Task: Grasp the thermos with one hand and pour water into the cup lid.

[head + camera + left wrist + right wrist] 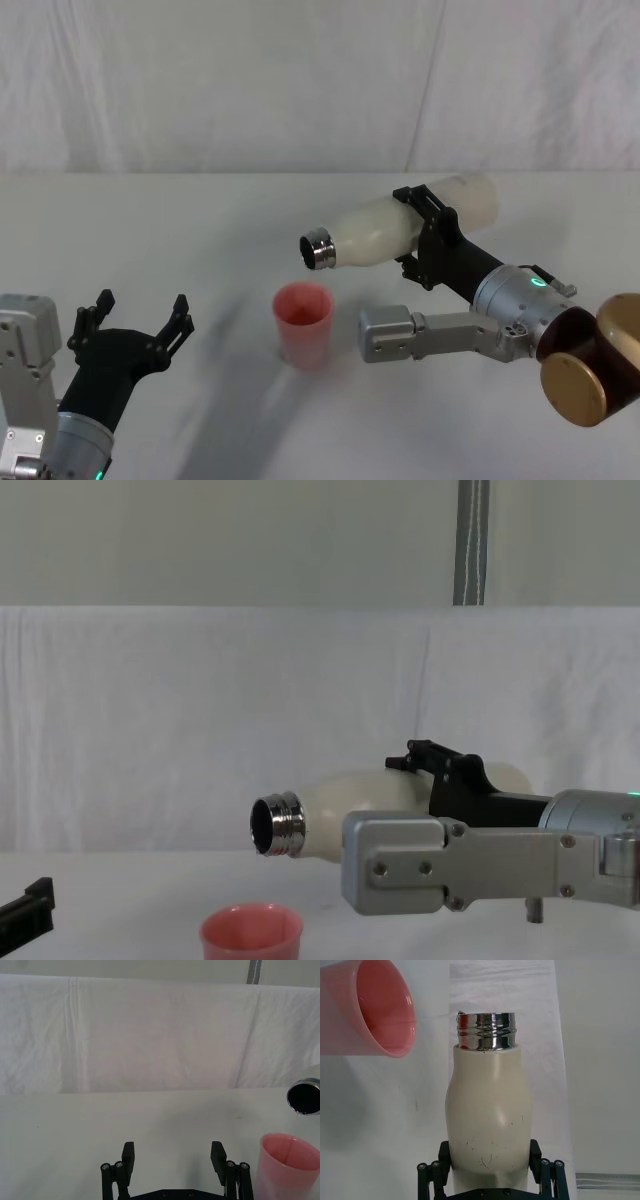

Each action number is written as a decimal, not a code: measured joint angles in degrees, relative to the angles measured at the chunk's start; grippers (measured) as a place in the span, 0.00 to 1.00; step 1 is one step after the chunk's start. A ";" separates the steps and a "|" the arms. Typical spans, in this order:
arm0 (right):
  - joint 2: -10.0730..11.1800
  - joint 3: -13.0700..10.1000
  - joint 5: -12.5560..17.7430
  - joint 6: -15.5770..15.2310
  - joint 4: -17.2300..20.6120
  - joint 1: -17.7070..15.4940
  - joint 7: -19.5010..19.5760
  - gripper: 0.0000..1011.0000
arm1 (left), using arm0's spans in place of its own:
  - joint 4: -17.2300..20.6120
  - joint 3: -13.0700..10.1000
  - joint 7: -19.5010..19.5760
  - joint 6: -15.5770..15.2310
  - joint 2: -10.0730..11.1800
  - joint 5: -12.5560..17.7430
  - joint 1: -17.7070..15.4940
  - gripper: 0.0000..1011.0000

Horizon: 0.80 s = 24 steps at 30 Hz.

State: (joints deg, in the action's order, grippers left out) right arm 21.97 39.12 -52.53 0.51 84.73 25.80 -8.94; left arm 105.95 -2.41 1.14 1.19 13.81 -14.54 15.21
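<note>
Thermos handling at this moment was a pour in progress, and I assessed it from my left side across to my right. My left gripper hung idle with its fingers spread wide and nothing between them, well apart from the work. Beyond its right finger stood the cup lid, upright on the table. Above and just past the cup lid, the steel neck pointed toward my left, tipped slightly below level. A thin stream fell from the neck toward the pink rim. My right gripper clamped the thermos body around its middle, holding it roughly horizontal. I judged that good practice required a slow wrist roll, keeping the neck centred over the cup lid opening. I judged that a faster tilt risked overshooting the far rim.
</note>
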 joint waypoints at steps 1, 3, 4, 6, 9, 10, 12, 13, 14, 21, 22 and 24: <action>0.00 0.09 -0.12 -0.02 0.00 0.03 -0.01 0.94 | 0.00 0.00 0.00 0.00 0.00 0.00 0.00 0.99; 0.00 0.18 -0.22 -0.04 0.00 0.05 -0.03 0.94 | 0.00 0.00 0.00 0.00 0.00 0.00 0.00 0.99; 0.01 0.21 -0.26 -0.05 0.00 0.05 -0.03 0.94 | 0.00 0.00 0.00 0.00 0.00 0.00 0.00 0.99; 0.04 0.25 -0.33 -0.12 0.01 0.05 -0.04 0.94 | 0.00 0.00 0.00 0.00 0.00 0.00 0.00 0.99; 0.07 0.28 -0.36 -0.23 0.14 0.03 -0.11 0.94 | 0.00 0.00 0.00 0.00 0.00 0.00 0.00 0.99; 0.07 0.28 -0.36 -0.23 0.14 0.03 -0.11 0.94 | 0.00 0.00 0.00 0.00 0.00 0.00 0.00 0.99; 0.10 0.31 -0.41 -0.27 0.18 0.03 -0.17 0.94 | 0.00 0.00 0.00 0.00 0.00 0.00 0.00 0.99; 0.10 0.33 -0.45 -0.30 0.22 0.03 -0.20 0.94 | 0.00 0.00 0.00 0.00 0.00 0.00 0.00 0.99; 0.11 0.38 -0.56 -0.40 0.29 0.02 -0.28 0.94 | 0.00 0.00 0.00 0.00 0.00 0.00 0.00 0.99; 0.31 0.61 -1.02 -0.52 0.83 0.05 -0.36 0.94 | 0.00 0.00 0.00 0.00 0.00 0.00 0.00 0.99; 0.34 0.63 -1.08 -0.54 0.97 0.06 -0.35 0.94 | 0.00 0.00 0.00 0.00 0.00 0.00 0.00 0.99; 0.37 0.64 -1.13 -0.56 1.07 0.06 -0.36 0.94 | 0.00 0.00 0.00 0.00 0.00 0.00 0.00 0.99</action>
State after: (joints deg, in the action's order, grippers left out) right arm 22.33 39.75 -53.66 -0.04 85.80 25.86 -9.30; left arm 105.95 -2.41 1.14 1.19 13.80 -14.54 15.21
